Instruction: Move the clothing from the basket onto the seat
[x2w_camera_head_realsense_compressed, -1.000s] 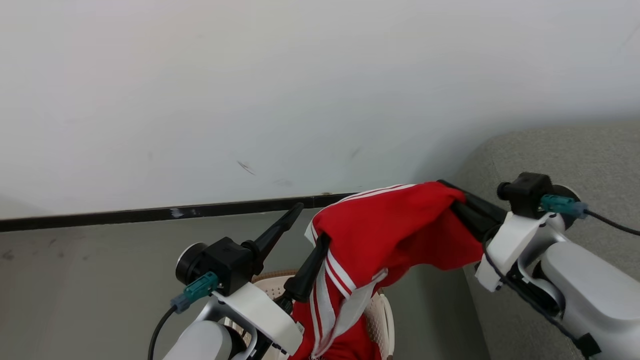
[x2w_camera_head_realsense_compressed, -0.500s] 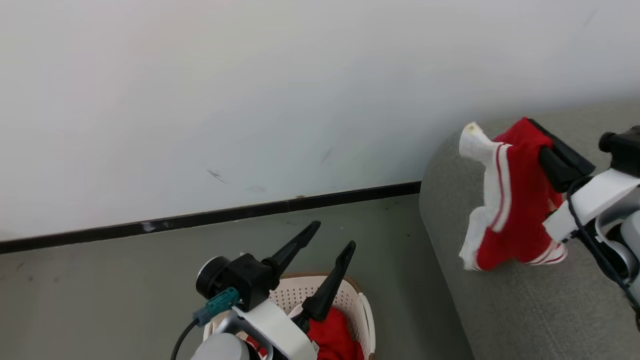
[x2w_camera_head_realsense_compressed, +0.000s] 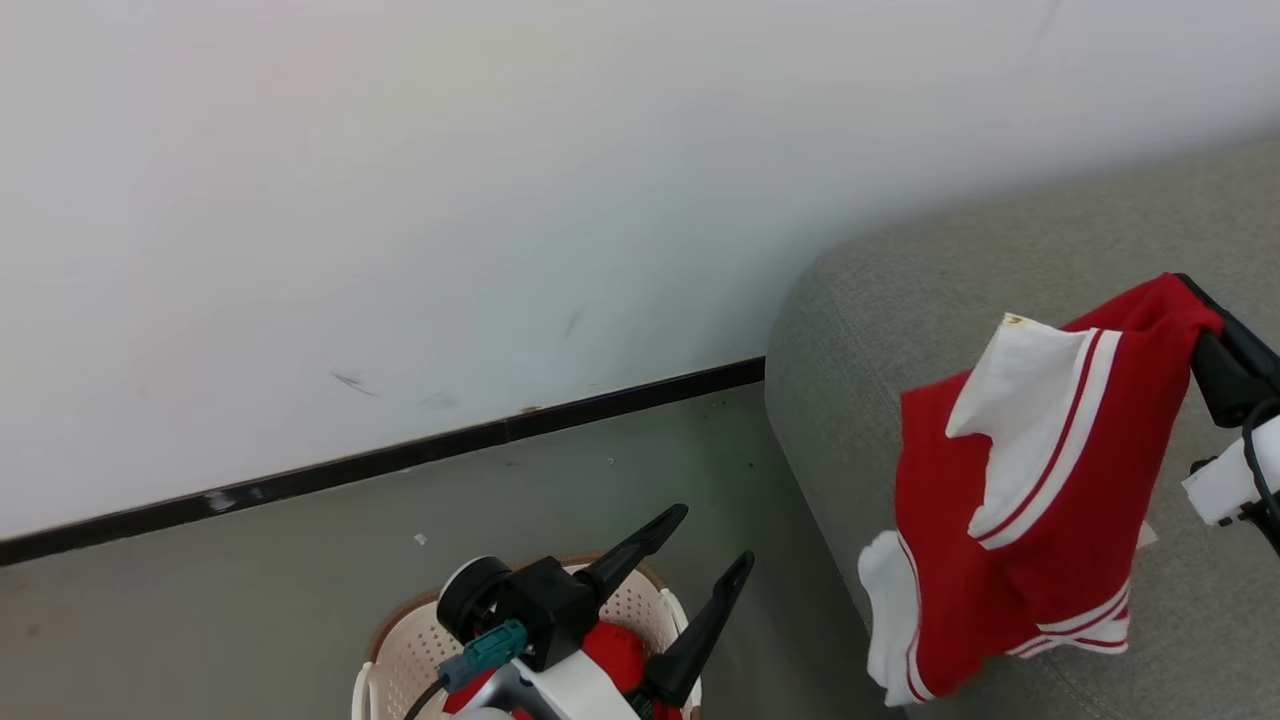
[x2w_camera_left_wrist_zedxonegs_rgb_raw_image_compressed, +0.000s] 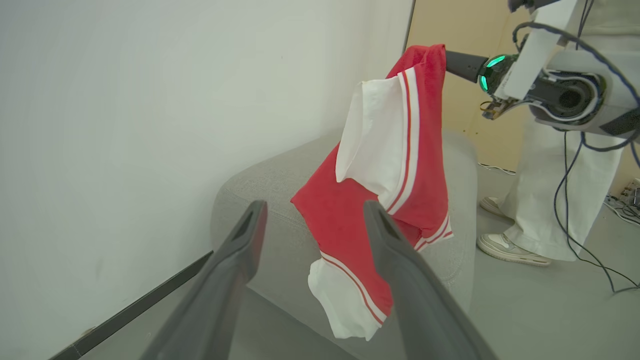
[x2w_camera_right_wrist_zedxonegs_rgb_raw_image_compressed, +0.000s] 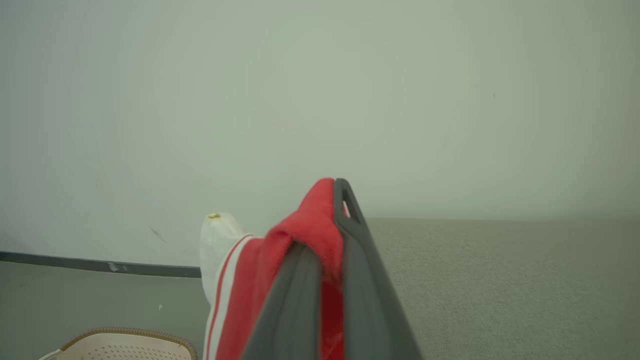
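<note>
At six o'clock in your head view, nearest you, the left gripper (x2w_camera_head_realsense_compressed: 716, 533) stands released. Its two long dark fingers are spread wide with nothing between them, above the oval cream plastic laundry basket (x2w_camera_head_realsense_compressed: 398, 640) with perforated sides and a brown rim band. A mound of soft red clothing (x2w_camera_head_realsense_compressed: 612, 645) lies inside the basket, partly hidden by that wrist. The basket sits on the grey floor (x2w_camera_head_realsense_compressed: 250, 600).

Further out, at four o'clock, your right gripper (x2w_camera_head_realsense_compressed: 1210, 335) is clenched on the top edge of a soft red sports garment (x2w_camera_head_realsense_compressed: 1010, 530) with white stripe trim and white panels. The garment hangs over the front of the large grey fabric-upholstered seat (x2w_camera_head_realsense_compressed: 900, 300). You cannot tell whether its lowest white panel touches the fabric.

In your right wrist view, red cloth is bunched between the closed fingers (x2w_camera_right_wrist_zedxonegs_rgb_raw_image_compressed: 350, 260), and the basket rim shows at seven o'clock.

In your left wrist view, the garment hangs at twelve o'clock beyond the spread fingers. A person's pale trouser legs (x2w_camera_left_wrist_zedxonegs_rgb_raw_image_compressed: 555, 200) and white shoes stand at three o'clock past the seat.

Farthest off, from nine to twelve o'clock in the head view, a black skirting strip (x2w_camera_head_realsense_compressed: 400, 462) runs under the plain white wall (x2w_camera_head_realsense_compressed: 450, 200).
</note>
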